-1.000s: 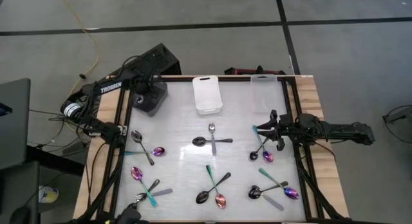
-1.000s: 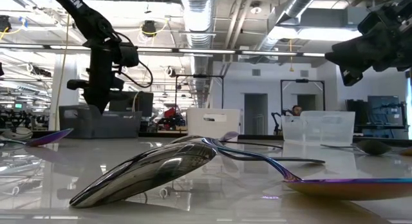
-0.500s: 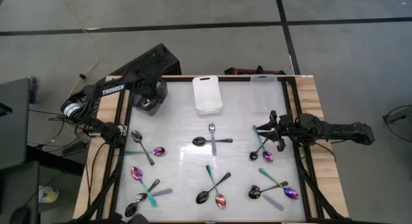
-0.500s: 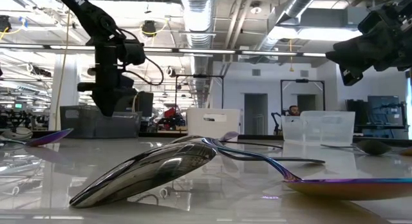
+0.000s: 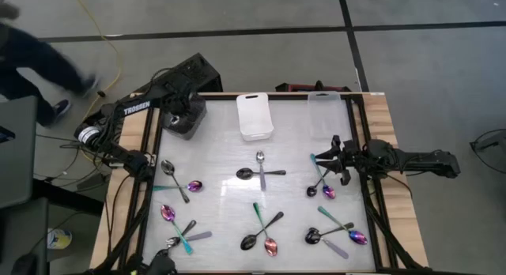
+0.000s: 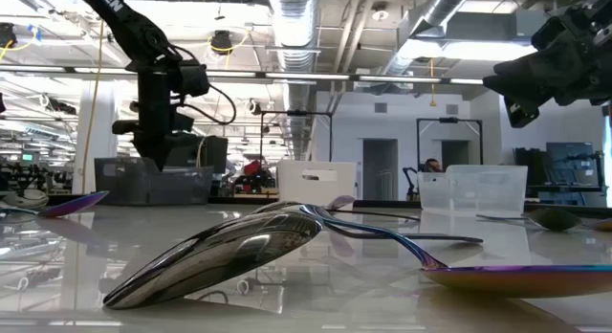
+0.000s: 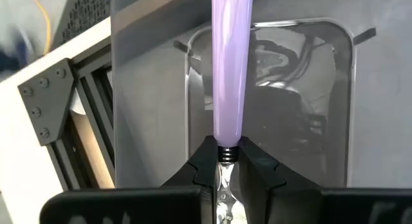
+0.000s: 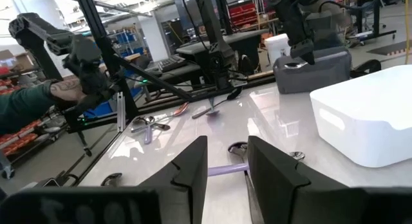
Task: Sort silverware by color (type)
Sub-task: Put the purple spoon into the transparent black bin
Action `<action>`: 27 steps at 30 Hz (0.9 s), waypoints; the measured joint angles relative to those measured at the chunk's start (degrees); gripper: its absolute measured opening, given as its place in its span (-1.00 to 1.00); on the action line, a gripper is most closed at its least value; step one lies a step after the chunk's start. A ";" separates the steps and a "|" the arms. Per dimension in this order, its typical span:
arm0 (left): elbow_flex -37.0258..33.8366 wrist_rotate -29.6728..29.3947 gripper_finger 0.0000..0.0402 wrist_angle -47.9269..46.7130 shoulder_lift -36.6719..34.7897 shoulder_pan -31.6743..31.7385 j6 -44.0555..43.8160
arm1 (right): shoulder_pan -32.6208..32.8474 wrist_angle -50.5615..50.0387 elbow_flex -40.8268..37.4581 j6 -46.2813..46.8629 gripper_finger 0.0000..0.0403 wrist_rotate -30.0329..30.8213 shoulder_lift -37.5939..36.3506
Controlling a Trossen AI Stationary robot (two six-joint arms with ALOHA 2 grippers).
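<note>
My left gripper (image 5: 180, 115) hangs over the dark grey bin (image 5: 186, 125) at the table's far left, shut on a spoon with a lilac handle (image 7: 229, 69). In the low view it (image 6: 155, 159) stands just above that bin (image 6: 153, 184). My right gripper (image 5: 333, 159) waits at the table's right edge, open (image 8: 225, 147) and touching nothing. Several silver, black and iridescent spoons lie in small crossed groups on the white tabletop, such as one group (image 5: 261, 171) at the middle and another (image 5: 262, 231) near the front. My left gripper pinches the spoon between its two fingers at the silver neck (image 7: 223, 157), right where the lilac handle begins. The fingers slant down from above and lie along the spoon. The handle sticks out ahead of the fingers over the grey bin's inside (image 7: 302, 121); its far end is out of the picture.
A white bin (image 5: 254, 117) and a clear bin (image 5: 324, 111) stand along the far edge beside the grey one. Black frame rails (image 5: 146, 188) run along the table's left and right sides. A person (image 5: 39, 62) walks on the floor beyond the far left corner.
My left gripper has swayed a little toward the table's right and back over the grey bin and has rolled slightly, still shut on the spoon. A person has come into view at the far left of the floor.
</note>
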 joint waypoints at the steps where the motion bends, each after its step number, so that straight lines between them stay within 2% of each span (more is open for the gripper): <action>1: 0.01 0.60 -0.91 -0.07 0.00 0.77 0.08 | 0.00 0.02 0.00 0.06 -0.33 0.00 0.01; 5: 0.02 1.23 -0.91 -0.47 0.00 3.47 -1.07 | 0.00 0.10 0.00 1.21 -0.33 0.05 0.02; 13: 0.70 1.25 -0.91 -1.50 -0.04 2.88 -4.81 | 0.00 -0.01 0.00 3.10 -0.33 -0.05 0.00; 19: 0.70 4.99 -0.91 -2.22 -0.11 -2.67 -1.24 | 0.00 0.00 0.02 2.91 -0.33 -0.70 0.00; 27: 0.68 1.12 -0.91 -1.86 -0.11 -8.20 -1.11 | 0.01 -0.04 0.04 2.49 -0.33 -0.90 0.02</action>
